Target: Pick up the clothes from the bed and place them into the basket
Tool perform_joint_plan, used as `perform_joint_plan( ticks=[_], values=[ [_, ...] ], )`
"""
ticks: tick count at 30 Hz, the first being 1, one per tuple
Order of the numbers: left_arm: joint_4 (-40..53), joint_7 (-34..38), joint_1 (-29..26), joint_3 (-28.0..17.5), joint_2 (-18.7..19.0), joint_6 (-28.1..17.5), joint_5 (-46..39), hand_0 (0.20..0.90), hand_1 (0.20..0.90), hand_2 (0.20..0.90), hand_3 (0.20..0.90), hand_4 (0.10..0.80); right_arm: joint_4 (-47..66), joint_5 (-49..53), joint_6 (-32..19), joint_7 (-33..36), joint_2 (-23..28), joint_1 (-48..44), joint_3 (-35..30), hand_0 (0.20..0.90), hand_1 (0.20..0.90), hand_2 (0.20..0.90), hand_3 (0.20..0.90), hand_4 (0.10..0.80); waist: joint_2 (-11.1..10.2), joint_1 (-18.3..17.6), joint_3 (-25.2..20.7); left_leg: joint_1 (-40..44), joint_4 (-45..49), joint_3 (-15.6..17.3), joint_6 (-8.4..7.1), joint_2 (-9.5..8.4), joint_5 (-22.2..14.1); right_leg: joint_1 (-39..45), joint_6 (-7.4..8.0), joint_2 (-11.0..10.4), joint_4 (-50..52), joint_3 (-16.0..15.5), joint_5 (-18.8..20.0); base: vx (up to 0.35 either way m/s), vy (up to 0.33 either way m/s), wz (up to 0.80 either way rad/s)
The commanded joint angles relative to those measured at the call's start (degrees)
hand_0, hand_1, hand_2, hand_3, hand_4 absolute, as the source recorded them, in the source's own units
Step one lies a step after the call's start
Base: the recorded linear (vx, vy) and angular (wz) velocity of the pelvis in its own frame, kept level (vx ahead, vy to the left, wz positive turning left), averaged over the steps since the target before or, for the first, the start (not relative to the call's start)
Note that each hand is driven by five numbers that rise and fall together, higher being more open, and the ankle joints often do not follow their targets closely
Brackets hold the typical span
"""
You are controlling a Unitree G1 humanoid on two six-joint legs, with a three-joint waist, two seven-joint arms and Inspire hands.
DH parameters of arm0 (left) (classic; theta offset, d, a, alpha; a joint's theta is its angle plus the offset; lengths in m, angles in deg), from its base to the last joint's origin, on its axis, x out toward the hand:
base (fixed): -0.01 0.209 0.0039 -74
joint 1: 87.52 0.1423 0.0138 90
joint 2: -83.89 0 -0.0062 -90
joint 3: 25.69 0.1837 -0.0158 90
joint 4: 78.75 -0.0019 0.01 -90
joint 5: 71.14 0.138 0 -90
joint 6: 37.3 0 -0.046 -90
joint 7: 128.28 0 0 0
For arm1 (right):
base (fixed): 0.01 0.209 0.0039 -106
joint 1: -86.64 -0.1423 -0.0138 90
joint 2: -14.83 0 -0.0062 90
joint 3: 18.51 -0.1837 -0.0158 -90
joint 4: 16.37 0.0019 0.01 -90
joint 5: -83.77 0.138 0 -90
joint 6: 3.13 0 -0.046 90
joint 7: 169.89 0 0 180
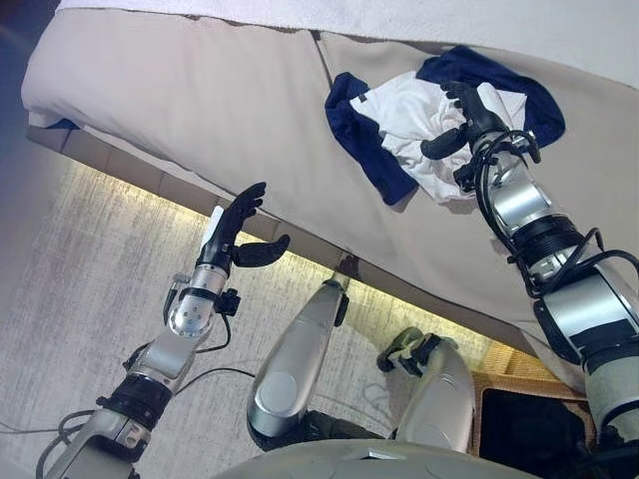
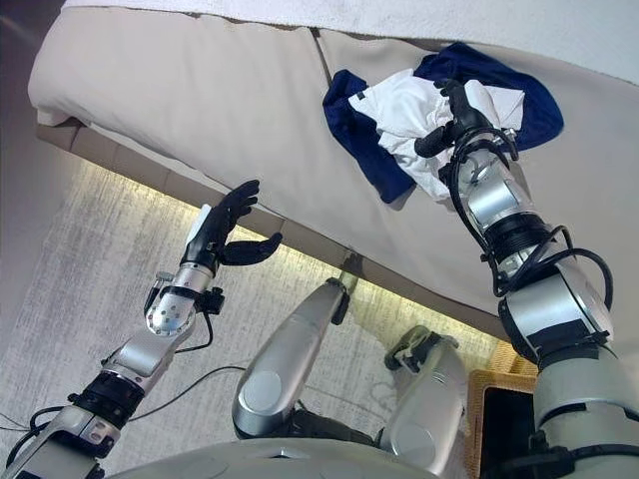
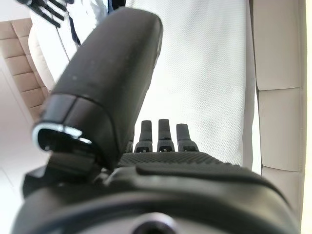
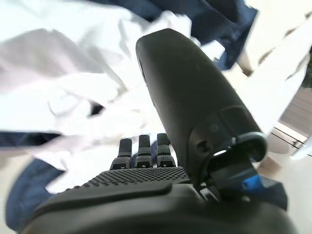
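A crumpled white and navy garment (image 1: 399, 110) lies on the beige bed (image 1: 200, 100), at its right part. My right hand (image 1: 471, 112) is over the garment with fingers straight and thumb out to the side, open and holding nothing. In the right wrist view the fingers (image 4: 140, 146) reach onto the white cloth (image 4: 73, 83). My left hand (image 1: 232, 232) is raised by the bed's front edge, open and empty, well left of the garment. The left wrist view shows its straight fingers (image 3: 165, 131) before the bed cover (image 3: 204, 63).
A wicker basket (image 1: 504, 364) stands on the floor at the lower right, below the bed's edge, with a dark inside (image 1: 529, 429). A lit strip runs under the bed frame (image 1: 130, 175). Grey carpet (image 1: 80, 279) covers the floor on the left.
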Motion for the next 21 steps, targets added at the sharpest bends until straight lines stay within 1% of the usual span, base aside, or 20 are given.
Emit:
perform_joint_plan(
  ticks=[1, 3, 7, 9, 10, 11, 12, 13, 14, 16, 17, 18, 21],
  values=[
    [7.65, 2.36, 0.64, -1.7, 0.94, -5.19, -0.63, 0.9, 0.9, 0.9, 0.9, 0.8, -1.47, -0.29, -1.53, 2.03, 2.52, -8.87, 2.56, 0.9, 0.9, 0.9, 0.9, 0.8, 2.3, 0.7, -2.05, -0.53, 8.42, 4.89, 3.32, 1.01, -10.64, -1.59, -5.34, 5.11, 3.13, -2.22, 0.05, -0.008, 0.0, 0.03],
    [8.23, 2.83, 1.03, -1.1, 0.86, -5.32, -0.68, 0.9, 0.9, 0.9, 0.9, 0.8, -4.19, -0.48, -2.3, 1.97, 2.57, -9.31, 2.83, 0.9, 0.9, 0.9, 0.9, 0.8, 2.76, 0.84, -2.05, -2.5, 10.42, 4.72, 3.58, 0.72, -11.19, -3.82, -5.46, 5.19, 4.48, -1.87, -0.2, 0.0, 0.0, 0.0],
    [9.15, 4.0, 1.96, 0.01, 0.78, -6.45, -0.79, 0.9, 0.9, 0.9, 0.9, 0.8, -8.12, -1.43, -1.54, 1.9, 3.06, -11.08, 4.02, 0.9, 0.9, 0.9, 0.9, 0.8, 3.85, 0.98, -2.05, -6.08, 13.42, 4.73, 4.01, 0.19, -11.95, -7.98, -5.87, 5.47, 6.76, -1.3, -0.83, -0.033, 0.016, 0.04],
    [9.68, 4.49, 2.14, 0.24, 0.86, -6.66, -0.86, 0.9, 0.9, 0.9, 0.9, 0.8, -9.01, -1.5, -1.06, 2.14, 3.55, -12.05, 4.82, 0.9, 0.9, 0.9, 0.9, 0.8, 4.14, 0.96, -2.05, -7.75, 14.62, 4.82, 4.25, 0.24, -12.03, -9.91, -5.9, 5.44, 7.83, -0.82, -0.95, -0.061, 0.009, 0.01],
    [9.9, 4.44, 2.16, 0.29, 1.07, -6.62, -1.02, 0.9, 0.9, 0.9, 0.9, 0.8, -9.52, -1.64, -0.82, 2.09, 3.91, -12.47, 4.98, 0.862, 0.862, 0.862, 0.856, 0.756, 4.24, 0.94, -2.05, -8.38, 14.98, 4.86, 4.5, 0.26, -12.02, -10.69, -5.9, 5.49, 8.36, -0.69, -1.0, -0.068, -0.008, -0.01],
    [10.2, 4.71, 1.98, 0.55, 1.12, -6.41, -0.97, 0.9, 0.9, 0.9, 0.9, 0.8, -9.95, -1.79, -0.65, 2.13, 4.3, -12.87, 5.22, 0.844, 0.844, 0.844, 0.834, 0.734, 4.27, 0.88, -2.05, -9.13, 15.58, 4.77, 4.43, 0.26, -12.08, -11.62, -5.85, 5.54, 8.93, -0.46, -1.06, -0.069, -0.01, 0.0],
    [10.38, 4.9, 1.84, 0.73, 1.17, -6.38, -0.96, 0.9, 0.9, 0.9, 0.9, 0.8, -10.19, -1.86, -0.64, 2.42, 4.5, -13.07, 5.44, 0.653, 0.653, 0.653, 0.612, 0.512, 4.28, 0.87, -2.05, -9.56, 15.85, 4.72, 4.44, 0.27, -12.1, -12.12, -5.82, 5.51, 9.18, -0.45, -1.11, -0.069, -0.011, 0.01],
    [10.52, 5.11, 1.72, 0.9, 1.23, -6.39, -0.98, 0.9, 0.9, 0.9, 0.9, 0.8, -10.46, -1.95, -0.74, 2.59, 4.71, -13.23, 5.58, 0.573, 0.573, 0.573, 0.518, 0.418, 4.27, 0.84, -2.05, -9.85, 16.0, 4.69, 4.55, 0.33, -12.17, -12.44, -5.83, 5.5, 9.35, -0.45, -1.19, -0.043, -0.005, 0.0],
    [10.52, 5.15, 1.7, 0.94, 1.22, -6.41, -0.95, 0.9, 0.9, 0.9, 0.9, 0.8, -10.51, -1.99, -0.74, 2.61, 4.76, -13.28, 5.59, 0.554, 0.554, 0.554, 0.496, 0.396, 4.27, 0.83, -2.05, -9.91, 16.06, 4.69, 4.54, 0.32, -12.18, -12.51, -5.83, 5.52, 9.38, -0.45, -1.19, -0.057, -0.003, -0.01],
    [10.59, 5.57, 1.64, 1.24, 1.22, -6.62, -0.87, 0.9, 0.9, 0.9, 0.9, 0.8, -10.86, -2.5, -0.74, 2.92, 5.33, -14.12, 5.92, 0.368, 0.368, 0.368, 0.28, 0.18, 4.29, 0.78, -2.05, -10.05, 15.9, 4.68, 4.77, 0.34, -12.13, -12.79, -5.92, 5.72, 9.4, -0.49, -1.23, -0.052, 0.01, 0.0],
    [10.57, 5.9, 1.65, 1.4, 1.22, -6.65, -0.82, 0.9, 0.9, 0.9, 0.9, 0.8, -11.12, -2.63, -0.88, 3.05, 5.54, -14.55, 6.11, 0.312, 0.312, 0.312, 0.214, 0.114, 4.27, 0.78, -2.05, -9.97, 15.83, 4.71, 4.83, 0.37, -12.13, -12.81, -5.9, 5.81, 9.42, -0.48, -1.19, -0.045, 0.017, 0.02],
    [10.72, 6.13, 1.73, 1.37, 1.32, -6.52, -1.04, 0.9, 0.9, 0.9, 0.9, 0.8, -10.87, -2.77, -0.76, 3.37, 5.71, -14.93, 6.18, 0.3, 0.3, 0.3, 0.2, 0.1, 4.24, 0.78, -2.05, -9.85, 15.72, 4.79, 4.89, 0.48, -12.13, -12.79, -5.86, 5.8, 9.42, -0.62, -1.17, -0.041, 0.01, 0.01],
    [10.51, 6.51, 1.82, 1.56, 1.31, -6.46, -1.04, 0.9, 0.9, 0.9, 0.9, 0.8, -10.7, -2.99, -1.04, 3.9, 5.77, -15.21, 6.36, 0.3, 0.3, 0.3, 0.2, 0.1, 4.02, 0.67, -2.05, -9.36, 15.61, 5.04, 4.74, 0.74, -12.2, -12.19, -5.74, 5.74, 8.96, -0.81, -0.91, -0.015, 0.001, 0.0]
  ],
)
